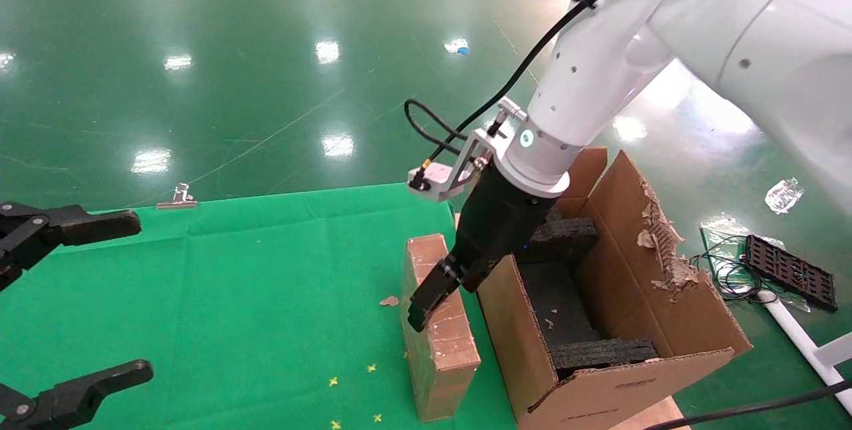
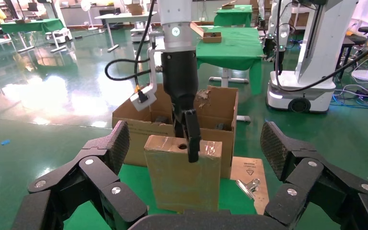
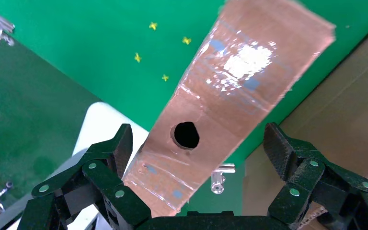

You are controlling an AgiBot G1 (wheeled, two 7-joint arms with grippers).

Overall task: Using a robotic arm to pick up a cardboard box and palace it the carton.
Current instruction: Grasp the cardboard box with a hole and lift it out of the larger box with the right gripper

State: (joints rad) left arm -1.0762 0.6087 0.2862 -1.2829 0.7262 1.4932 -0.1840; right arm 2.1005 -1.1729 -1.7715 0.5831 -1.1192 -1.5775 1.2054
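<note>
Step in hand: approach to grasp. The pick is not done yet.

The right gripper [image 1: 436, 293] sits at the top of the box [image 1: 439, 337], near the middle of its length. Its fingers [image 3: 100, 165] are spread wide and hold nothing. In the right wrist view the box's taped top face runs between the two fingers, with clear gaps on both sides and no contact visible. The round hole [image 3: 187, 135] lies roughly midway between the fingers, a little toward the wrist.

The box stands upright on the green cloth [image 1: 233, 283], just beside the carton's near wall, on the side away from the torn flap [image 1: 659, 243]. You can't tell if box and wall touch. Black foam [image 1: 602, 352] lines the carton's inside; the middle bay looks free.

The left gripper [image 1: 66, 303] is parked over the cloth's left side, well apart from the box, fingers spread, empty.

Next move, as a judgement:
- Lower a bit so the fingers straddle the broad faces, then close.
- Keep the finger on the carton side clear of the carton wall; there's little room.
- Taped faces look slick, so grip firmly before the lift.
- Lift clear of the wall, then carry over to the bay between the foam pieces.
</note>
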